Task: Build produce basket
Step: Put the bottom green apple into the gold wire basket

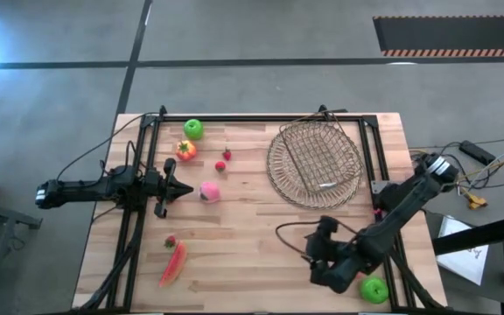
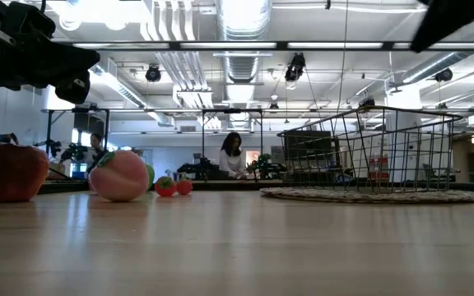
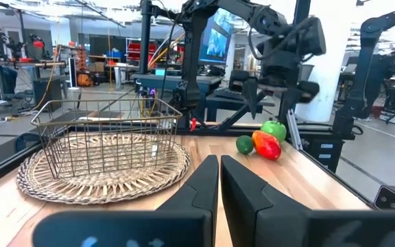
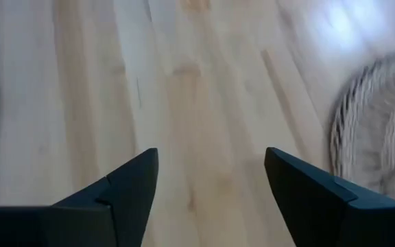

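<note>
While right fingers (image 4: 132, 185) gape, basket (image 4: 372, 130) lies beside.

Grey concrete floor (image 1: 261, 35) all round wooden table (image 1: 261, 236), hazard-striped black mat (image 1: 449, 35) beyond its far right corner. Behind table: ceiling ducts (image 2: 241, 25), strip lights, person (image 2: 231, 154) seated at workbench.
</note>
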Action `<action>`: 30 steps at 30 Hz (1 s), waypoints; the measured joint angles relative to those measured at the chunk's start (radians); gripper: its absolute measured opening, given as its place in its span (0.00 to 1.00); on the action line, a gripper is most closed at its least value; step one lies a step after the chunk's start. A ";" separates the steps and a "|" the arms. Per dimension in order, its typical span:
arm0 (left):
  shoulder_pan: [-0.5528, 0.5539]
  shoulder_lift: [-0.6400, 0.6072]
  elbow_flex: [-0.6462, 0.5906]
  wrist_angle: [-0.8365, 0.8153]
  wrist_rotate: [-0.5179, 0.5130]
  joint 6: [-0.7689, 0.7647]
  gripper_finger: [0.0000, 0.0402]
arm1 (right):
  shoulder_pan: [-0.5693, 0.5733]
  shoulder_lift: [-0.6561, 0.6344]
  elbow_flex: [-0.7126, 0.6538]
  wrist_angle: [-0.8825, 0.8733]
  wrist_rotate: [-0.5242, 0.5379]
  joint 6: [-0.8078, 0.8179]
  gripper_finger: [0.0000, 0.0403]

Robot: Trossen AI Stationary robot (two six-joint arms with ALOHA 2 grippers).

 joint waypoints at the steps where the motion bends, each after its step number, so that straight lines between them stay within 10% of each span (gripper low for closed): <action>1: 0.000 0.000 0.000 0.000 0.000 0.000 0.00 | 0.009 -0.013 0.000 -0.020 -0.026 0.042 0.67; 20: 0.000 0.000 0.000 0.000 0.000 0.000 0.00 | 0.318 -0.002 0.001 -0.184 -0.541 0.997 0.71; 30: 0.000 0.000 0.000 0.000 0.000 0.000 0.00 | 0.401 0.080 0.044 -0.243 -0.669 1.162 0.62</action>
